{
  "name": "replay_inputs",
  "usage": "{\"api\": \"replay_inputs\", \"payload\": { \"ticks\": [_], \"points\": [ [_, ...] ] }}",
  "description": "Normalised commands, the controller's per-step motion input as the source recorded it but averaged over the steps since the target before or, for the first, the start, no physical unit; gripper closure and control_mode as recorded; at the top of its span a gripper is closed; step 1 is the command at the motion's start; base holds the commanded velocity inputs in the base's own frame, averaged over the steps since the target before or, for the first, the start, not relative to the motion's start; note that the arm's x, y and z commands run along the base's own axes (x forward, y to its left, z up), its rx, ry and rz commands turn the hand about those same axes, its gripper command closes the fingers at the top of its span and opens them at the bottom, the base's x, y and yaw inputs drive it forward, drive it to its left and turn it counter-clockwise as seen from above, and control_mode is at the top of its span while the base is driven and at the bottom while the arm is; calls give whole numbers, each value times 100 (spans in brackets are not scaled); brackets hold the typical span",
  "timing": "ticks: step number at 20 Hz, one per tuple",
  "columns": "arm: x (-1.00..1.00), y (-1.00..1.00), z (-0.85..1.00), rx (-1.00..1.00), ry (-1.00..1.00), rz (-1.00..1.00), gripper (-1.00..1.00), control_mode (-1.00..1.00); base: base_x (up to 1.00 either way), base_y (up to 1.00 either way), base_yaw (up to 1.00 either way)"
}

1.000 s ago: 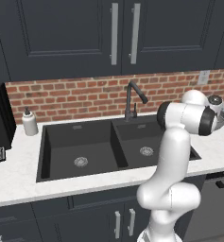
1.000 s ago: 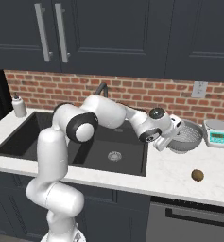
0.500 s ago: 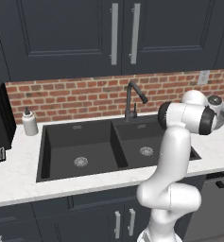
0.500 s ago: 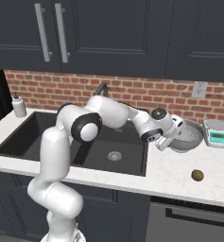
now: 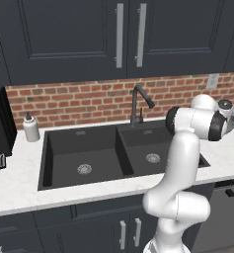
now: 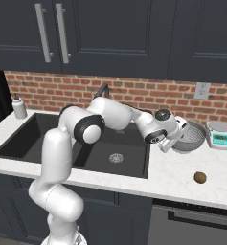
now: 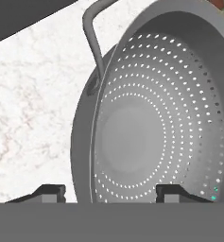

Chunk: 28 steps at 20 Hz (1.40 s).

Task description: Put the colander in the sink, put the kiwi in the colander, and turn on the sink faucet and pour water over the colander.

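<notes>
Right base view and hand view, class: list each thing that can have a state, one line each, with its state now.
colander: upright on the counter right of the sink, empty, not lifted
kiwi: lying loose on the counter, apart from the colander
sink: both basins empty and dry
sink faucet: no water running
gripper: jaws open, straddling the colander's near rim
</notes>
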Motion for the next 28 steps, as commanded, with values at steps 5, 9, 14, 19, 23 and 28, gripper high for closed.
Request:
{"api": "replay_inputs", "payload": {
  "ticks": [5, 9, 14, 19, 23, 28],
  "points": [
    [-36, 18, -32, 0, 0, 0, 100, -100, 0, 0, 0],
    [-12, 29, 6, 0, -2, 1, 100, -100, 0, 0, 0],
    [-5, 27, 38, 0, -4, 1, 100, -100, 0, 0, 0],
    [-34, 27, 46, 0, -9, 1, 100, -100, 0, 0, 0],
    [-55, 27, 25, 0, -2, 3, 100, -100, 0, 0, 0],
    [-50, 26, 19, 2, 5, 4, 100, -100, 0, 0, 0]
  ]
}}
